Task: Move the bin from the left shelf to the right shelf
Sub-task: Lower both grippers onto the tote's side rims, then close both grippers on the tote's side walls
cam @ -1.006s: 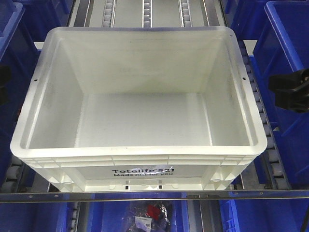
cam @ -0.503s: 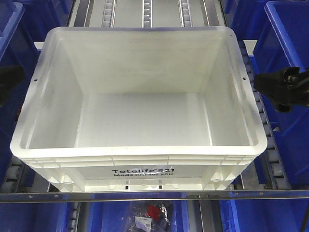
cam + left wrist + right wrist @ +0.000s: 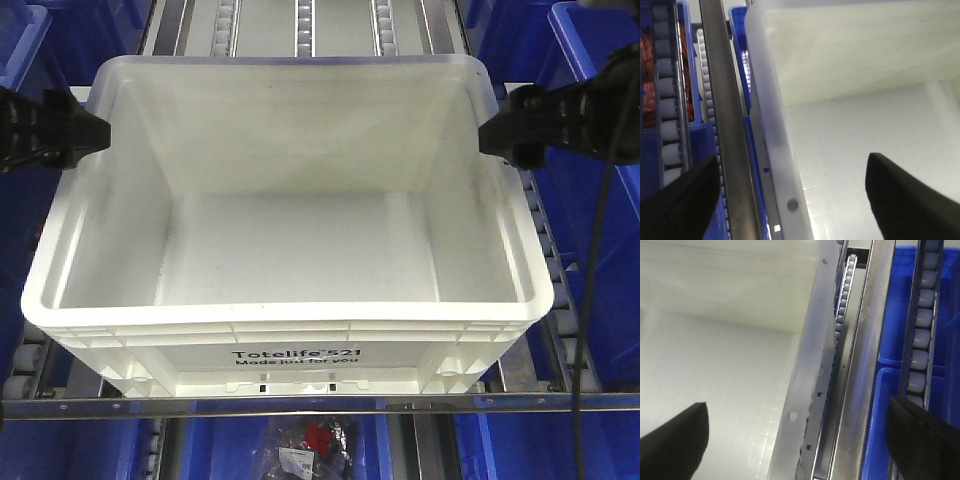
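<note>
Roller shelf [image 3: 300, 25] bears the bin [image 3: 290, 250]; left gripper [image 3: 792, 160] and right gripper [image 3: 797, 405] gape astride its rims [image 3: 775, 125] (wrist views only).

This looks like a warehouse or a big storeroom. The metal shelves [image 3: 200, 405] have long rows of little rollers [image 3: 305, 25], and blue bins [image 3: 625, 260] sit on both sides. A big white bin [image 3: 300, 250] rests on the rollers.

The bin [image 3: 290, 325] is smooth white plastic, the shelf rail [image 3: 200, 405] dull metal, the blue bins [image 3: 620, 320] glossy plastic.
</note>
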